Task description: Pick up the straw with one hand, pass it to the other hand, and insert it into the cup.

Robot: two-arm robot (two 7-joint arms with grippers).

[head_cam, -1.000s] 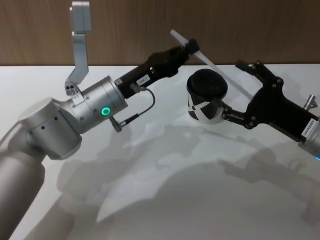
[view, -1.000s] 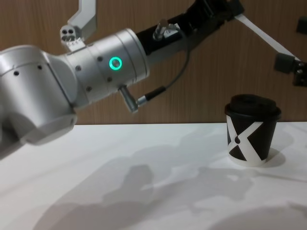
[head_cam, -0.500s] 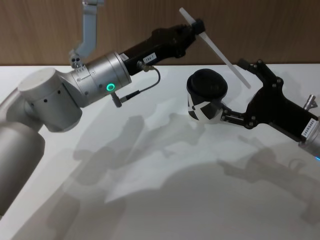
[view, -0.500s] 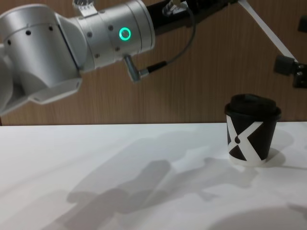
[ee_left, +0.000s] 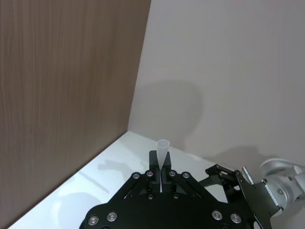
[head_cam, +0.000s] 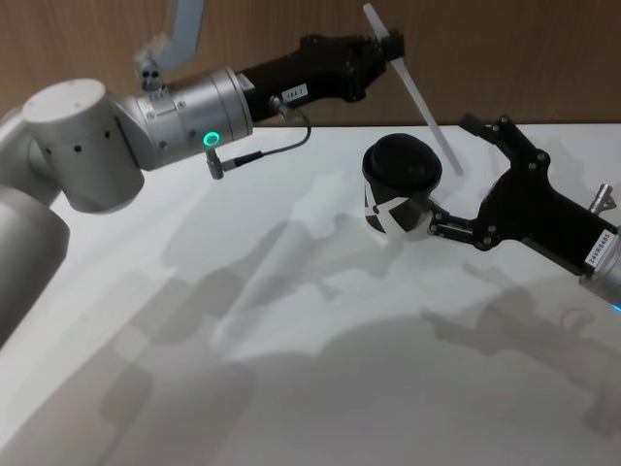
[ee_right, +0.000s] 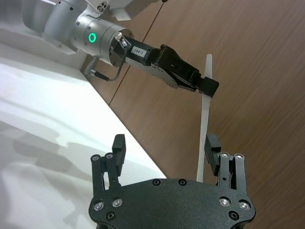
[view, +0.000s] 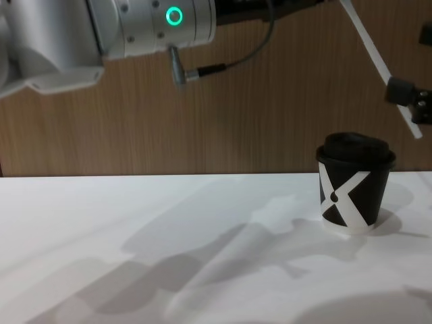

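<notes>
The left pincer (head_cam: pixel 386 46), clenched on the straw (head_cam: pixel 419 102) near its top, holds it slanted over the cup (head_cam: pixel 400 186) near the far edge of the bench (head_cam: pixel 291 369). The right pincer (head_cam: pixel 449 175) sits released beside the cup. Handover seems done; next, steer the tip down into the cup.

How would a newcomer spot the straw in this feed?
Follow the silver left arm to the left gripper, raised before the wood wall. It pinches the straw, which slants down near the cup. Nothing else here is thin, straight and white.
</notes>
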